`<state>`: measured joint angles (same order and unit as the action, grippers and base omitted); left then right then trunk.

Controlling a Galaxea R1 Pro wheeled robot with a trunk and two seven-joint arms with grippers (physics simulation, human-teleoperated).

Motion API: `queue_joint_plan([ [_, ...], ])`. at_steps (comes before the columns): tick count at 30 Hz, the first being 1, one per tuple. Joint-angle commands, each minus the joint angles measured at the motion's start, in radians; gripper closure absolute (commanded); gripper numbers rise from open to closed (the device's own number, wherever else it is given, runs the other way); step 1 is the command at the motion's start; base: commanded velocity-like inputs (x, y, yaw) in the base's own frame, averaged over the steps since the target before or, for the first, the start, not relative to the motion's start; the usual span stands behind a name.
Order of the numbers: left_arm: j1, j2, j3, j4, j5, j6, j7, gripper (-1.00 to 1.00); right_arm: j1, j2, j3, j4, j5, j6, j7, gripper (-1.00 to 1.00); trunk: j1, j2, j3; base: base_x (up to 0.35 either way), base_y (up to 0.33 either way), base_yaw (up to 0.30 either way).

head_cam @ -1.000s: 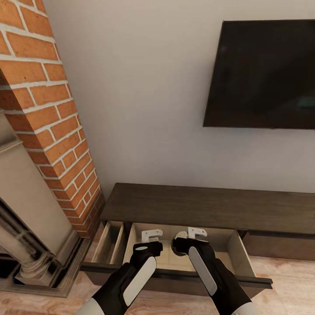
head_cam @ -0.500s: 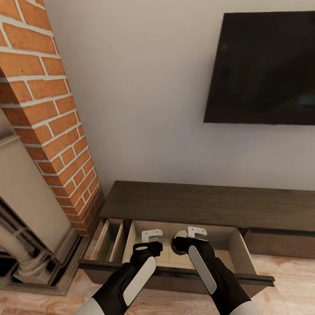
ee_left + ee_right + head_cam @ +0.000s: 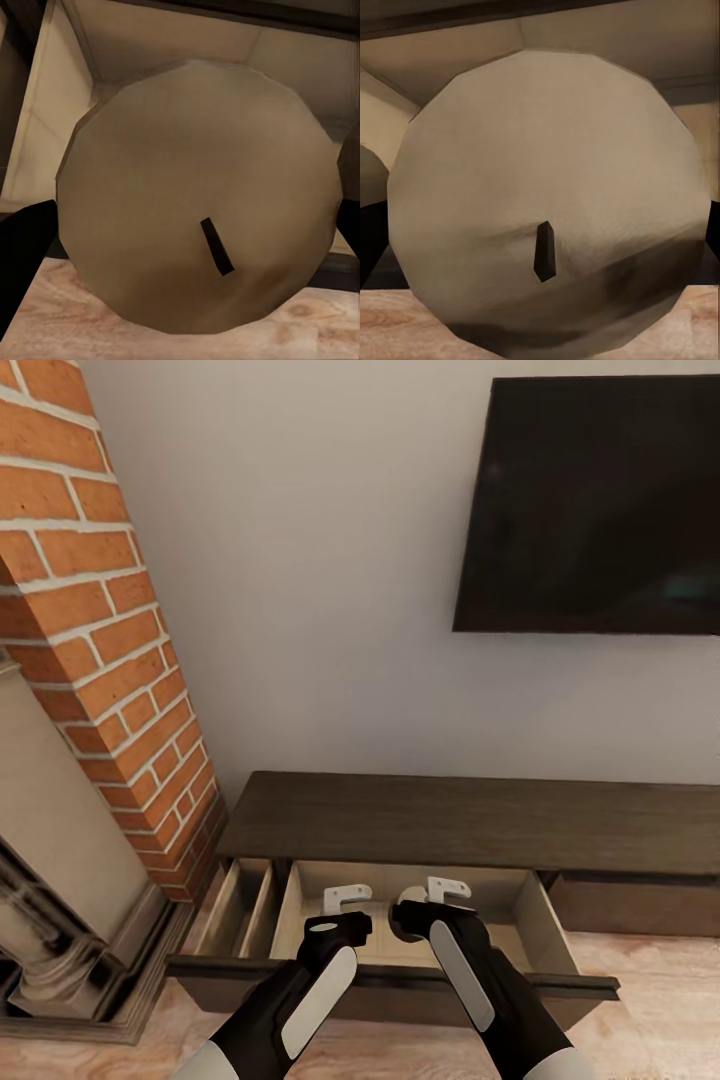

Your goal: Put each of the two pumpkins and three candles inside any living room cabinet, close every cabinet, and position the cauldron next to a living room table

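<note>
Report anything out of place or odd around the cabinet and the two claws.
Nothing looks damaged or spilled. The cabinet has its wide drawer pulled out, and it must be shut in the end. Each claw grips a candle over it: left claw holds one candle, right claw the other candle.

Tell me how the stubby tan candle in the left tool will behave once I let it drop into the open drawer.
The stubby olive-tan candle looks rigid, so it should keep its shape. It is a round cylinder, so if it lands on its side it may roll across the flat floor of the pale wood drawer. The drawer's walls would probably stop it. Its wide flat top suggests it will stay put if it lands upright.
</note>
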<state>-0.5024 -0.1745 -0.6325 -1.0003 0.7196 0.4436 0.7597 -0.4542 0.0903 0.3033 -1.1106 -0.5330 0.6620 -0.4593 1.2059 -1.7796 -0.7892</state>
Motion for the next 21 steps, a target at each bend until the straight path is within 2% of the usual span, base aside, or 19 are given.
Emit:
queue_joint_plan([
  [1,-0.001,0.0,-0.001,-0.001,0.004,0.003,0.007,1.0,-0.001,0.0,0.002,-0.001,-0.009,0.001,-0.01,1.0,0.004,-0.008,-0.003,0.0,0.0,-0.181],
  [4,-0.001,0.0,-0.001,-0.002,0.004,0.003,0.007,1.0,-0.001,0.002,0.002,-0.001,-0.007,0.001,-0.01,1.0,0.015,-0.029,-0.011,0.0,0.0,-0.093],
  [14,-0.001,0.0,-0.001,-0.012,0.003,0.001,0.007,1.0,-0.001,0.004,0.002,-0.002,-0.007,0.001,-0.01,1.0,0.015,-0.029,-0.01,0.003,0.001,-0.007],
  [21,-0.001,0.0,0.0,-0.014,0.003,0.003,0.007,1.0,-0.001,0.005,0.003,-0.002,-0.007,0.001,-0.01,1.0,0.015,-0.029,-0.01,0.081,0.042,0.0],
])
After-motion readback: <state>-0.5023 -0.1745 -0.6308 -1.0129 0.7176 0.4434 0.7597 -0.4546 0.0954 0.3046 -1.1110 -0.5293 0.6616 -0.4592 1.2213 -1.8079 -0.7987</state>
